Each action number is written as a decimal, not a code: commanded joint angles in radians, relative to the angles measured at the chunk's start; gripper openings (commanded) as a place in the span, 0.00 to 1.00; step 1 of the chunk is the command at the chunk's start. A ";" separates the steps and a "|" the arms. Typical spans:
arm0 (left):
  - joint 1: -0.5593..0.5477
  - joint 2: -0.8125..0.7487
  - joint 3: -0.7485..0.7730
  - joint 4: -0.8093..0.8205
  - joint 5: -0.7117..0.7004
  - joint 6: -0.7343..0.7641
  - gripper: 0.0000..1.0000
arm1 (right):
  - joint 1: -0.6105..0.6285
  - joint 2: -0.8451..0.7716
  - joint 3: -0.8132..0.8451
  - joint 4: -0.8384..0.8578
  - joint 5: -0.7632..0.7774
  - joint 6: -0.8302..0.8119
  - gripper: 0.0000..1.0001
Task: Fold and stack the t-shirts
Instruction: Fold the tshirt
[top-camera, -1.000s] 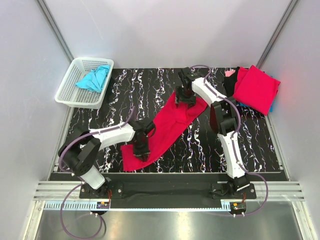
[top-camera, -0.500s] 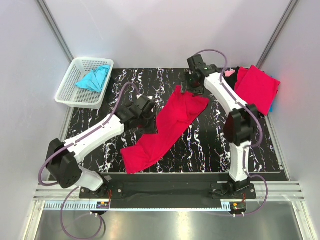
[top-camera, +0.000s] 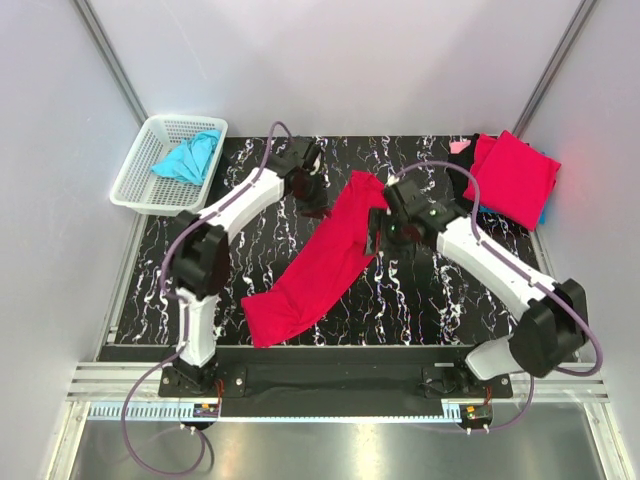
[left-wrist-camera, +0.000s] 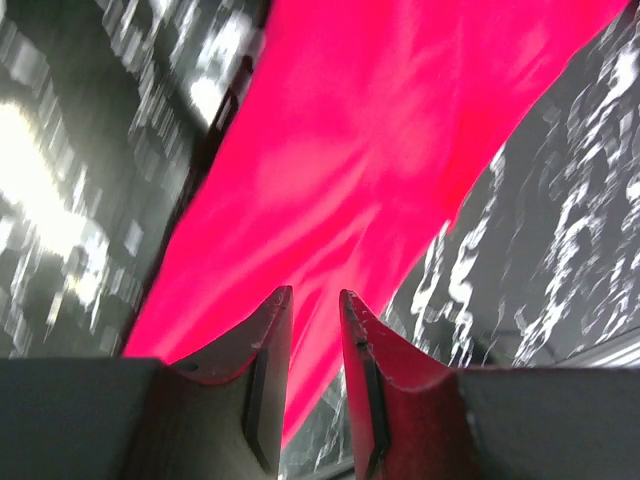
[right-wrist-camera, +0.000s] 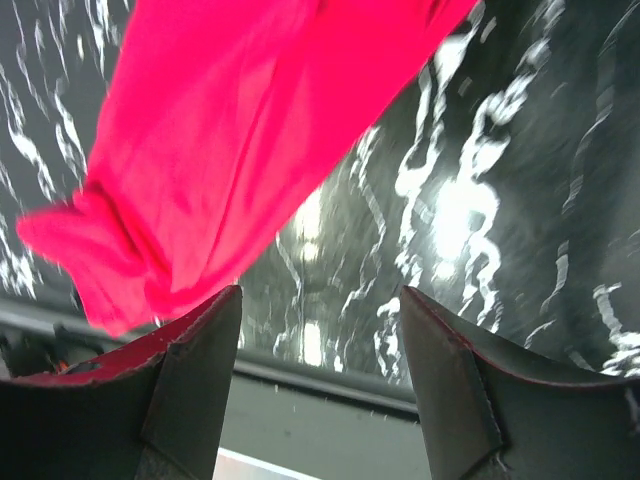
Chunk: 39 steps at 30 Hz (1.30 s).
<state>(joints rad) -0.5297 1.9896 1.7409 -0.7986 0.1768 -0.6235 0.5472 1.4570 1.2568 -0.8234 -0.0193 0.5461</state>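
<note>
L gripper (left-wrist-camera: 313, 297): narrow gap, nothing pinched, over far end of red tee (top-camera: 320, 262) | R gripper (right-wrist-camera: 320, 295): wide apart, empty, at tee's right edge | tee: diagonal strip, bench (top-camera: 440, 300) centre to near-left | folded red tee (top-camera: 515, 178): far-right corner

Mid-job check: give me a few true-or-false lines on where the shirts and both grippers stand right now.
1. The red t-shirt lies stretched diagonally across the table. True.
2. The right gripper is clamped on that shirt. False: its jaws stand wide open with nothing between them.
3. A turquoise t-shirt sits in the white basket. True.
4. The table's far right corner is bare. False: a folded red shirt lies there.
5. The left gripper hangs over the basket. False: it is by the red t-shirt's far end, its jaws narrowly apart and empty.
</note>
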 joint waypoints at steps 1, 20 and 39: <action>-0.007 0.113 0.162 0.021 0.133 0.059 0.31 | 0.054 -0.063 -0.083 0.079 -0.036 0.069 0.71; -0.007 0.413 0.361 -0.020 0.032 0.079 0.39 | 0.178 0.069 -0.249 0.492 -0.462 0.080 0.72; 0.074 0.471 0.400 -0.085 -0.045 0.100 0.40 | 0.341 0.388 -0.266 0.664 -0.460 0.180 0.53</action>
<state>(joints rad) -0.4919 2.4245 2.0998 -0.8600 0.1894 -0.5465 0.8810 1.8744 1.0145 -0.1272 -0.5396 0.7170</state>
